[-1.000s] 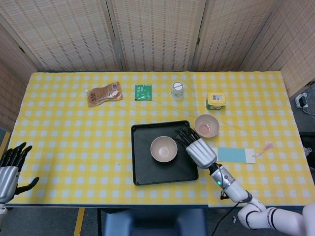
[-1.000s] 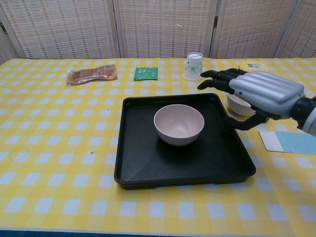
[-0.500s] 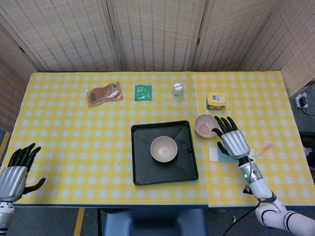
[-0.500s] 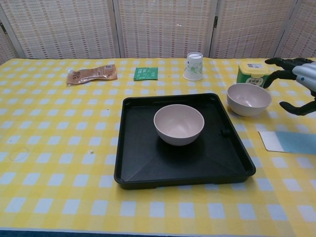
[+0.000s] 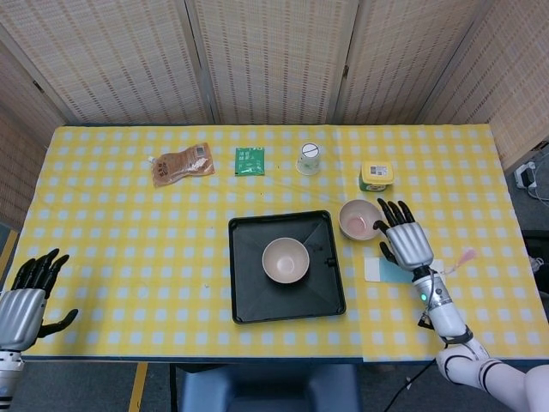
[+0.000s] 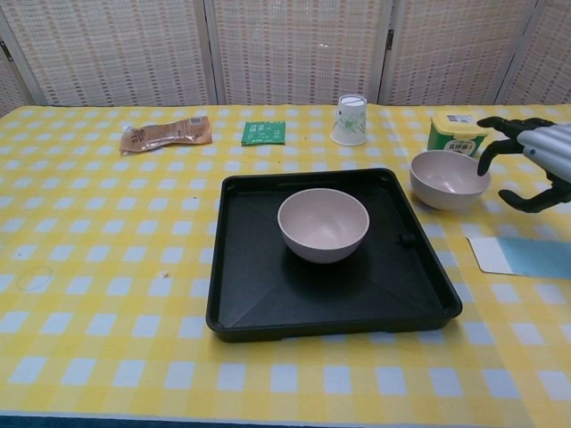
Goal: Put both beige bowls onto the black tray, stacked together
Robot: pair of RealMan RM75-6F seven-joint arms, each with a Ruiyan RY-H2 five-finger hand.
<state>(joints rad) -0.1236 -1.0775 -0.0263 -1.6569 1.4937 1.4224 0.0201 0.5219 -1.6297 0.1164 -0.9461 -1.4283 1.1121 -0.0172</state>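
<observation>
One beige bowl [image 5: 286,260] sits upright inside the black tray [image 5: 249,296], roughly at its centre. Tray lies on the yellow checked tablecloth [image 5: 129,232] near the front edge. Second beige bowl [image 5: 359,220] stands on the cloth just right of the tray's back right corner, apart from the tray, not stacked.

Right hand [image 5: 404,241] hovers just right of that second bowl, fingers spread and curved toward its rim, holding nothing. In the chest view the fingertips [image 6: 483,165] reach the bowl's right edge; cannot tell whether they touch it. Thumb is apart from the other fingers.

Left hand [image 5: 26,295] is at the front left corner of the table, well away from tray and bowls, fingers spread, holding nothing.

Behind the second bowl: a small tub with yellow lid and green label [image 5: 376,175]. White paper cup [image 5: 309,158], upside down, stands behind the tray. Green packet [image 5: 250,160] lies flat to the cup's left, brown pouch [image 5: 181,163] further left. Light blue card [image 5: 386,271] lies flat on the cloth right of the tray, partly under the right wrist. A small pink item [image 5: 461,257] sits right of the card, too small to identify. Woven screens [image 5: 257,60] stand behind the table.
</observation>
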